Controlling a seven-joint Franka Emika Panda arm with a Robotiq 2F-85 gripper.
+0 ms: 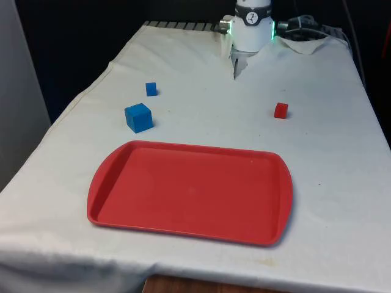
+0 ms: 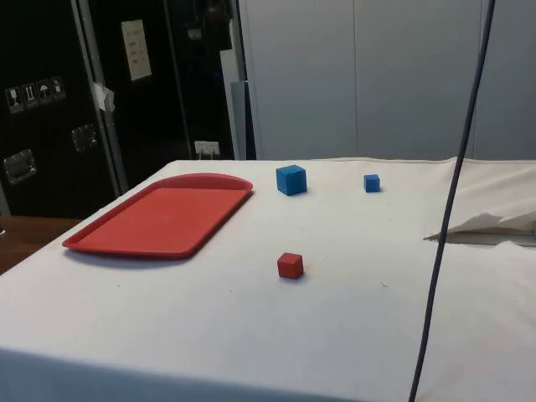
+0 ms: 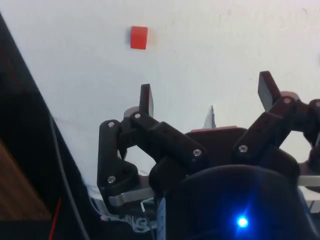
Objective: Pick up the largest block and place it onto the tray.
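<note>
Front view, near to far: red tray (image 1: 189, 192) sits flat on the white-clothed table (image 1: 330, 183) at the near end, nothing on it. Just past its far corner on the front view's left is the large blue block (image 1: 138, 117) (biggest of the three), resting on the cloth close to the tray rim but not touching it. Small blue block (image 1: 151, 89) is a bit farther back on the same side. Small red block (image 1: 280, 110) is well apart, toward the front view's right. Claw (image 3: 207, 97) hangs at the far end above bare cloth, fingers (image 3: 145, 99) spread wide, holding nothing.
</note>
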